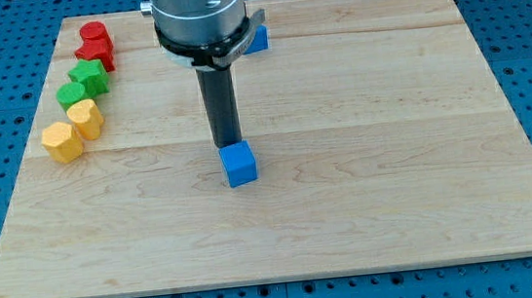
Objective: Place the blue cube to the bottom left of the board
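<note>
My tip (pixel 227 144) is touching the blue cube (pixel 239 163) from above; no jaws showing; shifting rightward first, then pushing down-left along the counter (pixel 399 205).

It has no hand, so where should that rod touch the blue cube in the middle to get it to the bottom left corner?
No grip is possible; my tip can only push. It sits just above the blue cube, at its top edge. The target corner lies down and to the view's left, so I'd probably press the cube's upper right side, near the middle of that flat face so it slides without spinning.
</note>
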`<move>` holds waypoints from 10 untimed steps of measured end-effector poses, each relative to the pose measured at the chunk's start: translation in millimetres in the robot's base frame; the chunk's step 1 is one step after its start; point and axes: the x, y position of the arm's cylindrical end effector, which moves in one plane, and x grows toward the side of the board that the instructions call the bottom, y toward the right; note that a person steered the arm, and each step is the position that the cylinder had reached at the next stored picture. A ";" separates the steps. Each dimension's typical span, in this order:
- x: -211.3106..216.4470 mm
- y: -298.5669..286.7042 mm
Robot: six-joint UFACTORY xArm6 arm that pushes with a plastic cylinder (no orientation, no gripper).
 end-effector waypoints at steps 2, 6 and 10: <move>18.8 57.4; 67.7 -94.5; 78.7 -165.6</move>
